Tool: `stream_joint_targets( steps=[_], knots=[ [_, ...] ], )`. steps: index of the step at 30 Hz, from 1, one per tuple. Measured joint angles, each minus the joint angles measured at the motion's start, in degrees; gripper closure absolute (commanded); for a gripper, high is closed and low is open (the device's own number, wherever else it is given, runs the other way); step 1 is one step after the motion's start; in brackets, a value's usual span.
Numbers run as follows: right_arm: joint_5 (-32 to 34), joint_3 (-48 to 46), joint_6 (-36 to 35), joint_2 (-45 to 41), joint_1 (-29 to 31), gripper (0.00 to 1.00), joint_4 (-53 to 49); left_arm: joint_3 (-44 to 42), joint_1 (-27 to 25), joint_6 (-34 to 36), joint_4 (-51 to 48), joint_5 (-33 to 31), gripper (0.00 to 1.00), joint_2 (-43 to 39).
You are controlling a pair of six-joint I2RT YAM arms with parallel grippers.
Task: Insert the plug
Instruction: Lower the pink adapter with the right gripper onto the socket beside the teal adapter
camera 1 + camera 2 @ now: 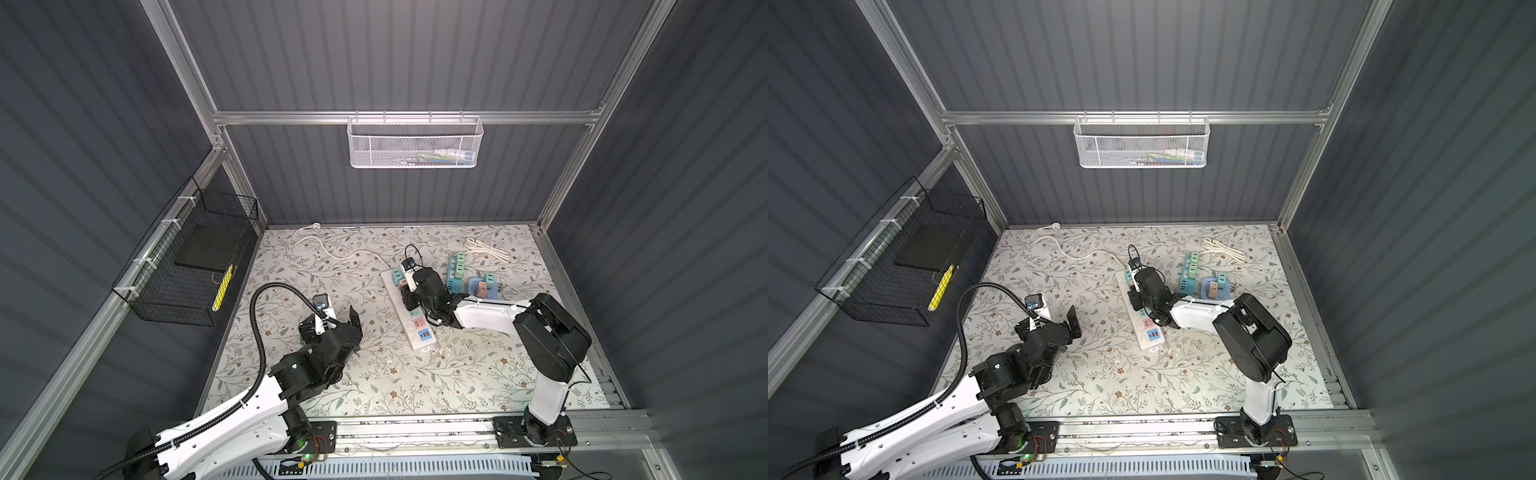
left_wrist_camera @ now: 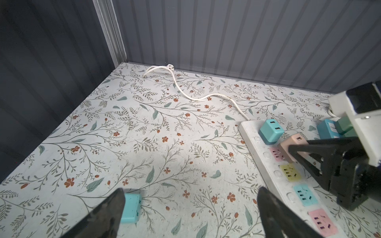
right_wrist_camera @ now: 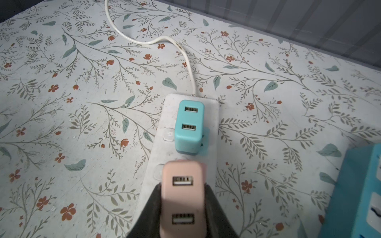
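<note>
Pink plug (image 3: 181, 206) pinched tight in right gripper (image 3: 182, 188), over power strip (image 3: 165, 156) mid-table, just nearer than seated teal plug (image 3: 189, 123). Looks light, rigid, smooth plastic (probably slippy), so grip flat sides, keep USB face clear. Left gripper (image 2: 189, 208) gaping wide, empty. No readable labels or brand.

Smooth matt pink plastic plug (image 3: 182, 197), scuffed white plastic power strip (image 3: 164, 149), matt floral-printed table covering (image 3: 61, 123).

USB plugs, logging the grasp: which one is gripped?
The pink plug, clamped in the right gripper; the teal plug sits in the power strip, untouched.
</note>
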Motion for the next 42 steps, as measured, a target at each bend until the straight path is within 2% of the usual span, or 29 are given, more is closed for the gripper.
stream_joint_targets(
  steps=[25, 42],
  knots=[
    [-1.22, 1.90, 2.16, 2.45, -0.61, 0.81, -0.52, 0.00, 0.00, 0.63, 0.76, -0.02, 0.00, 0.13],
    [2.43, 2.16, 6.40, 2.58, 0.68, 0.81, -1.16, 0.00, 0.00, 1.11, 0.79, -0.02, 0.00, 0.13]
  ],
)
